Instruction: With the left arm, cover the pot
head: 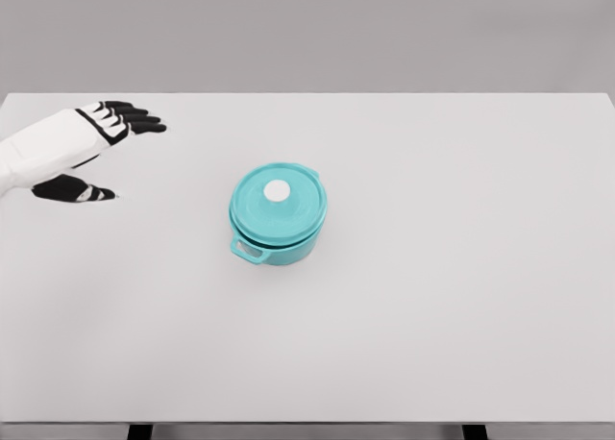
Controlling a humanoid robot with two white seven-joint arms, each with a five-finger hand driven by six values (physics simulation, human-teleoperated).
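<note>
A teal pot [274, 245] stands near the middle of the white table [461, 267], with a side handle pointing to the lower left. A teal lid [279, 203] with a white knob [278, 191] sits on top of it. My left hand [113, 147] hovers over the table's far left, well apart from the pot. Its black fingers [135, 121] are stretched out and the thumb [82, 192] is spread below them; it holds nothing. The right arm is out of view.
</note>
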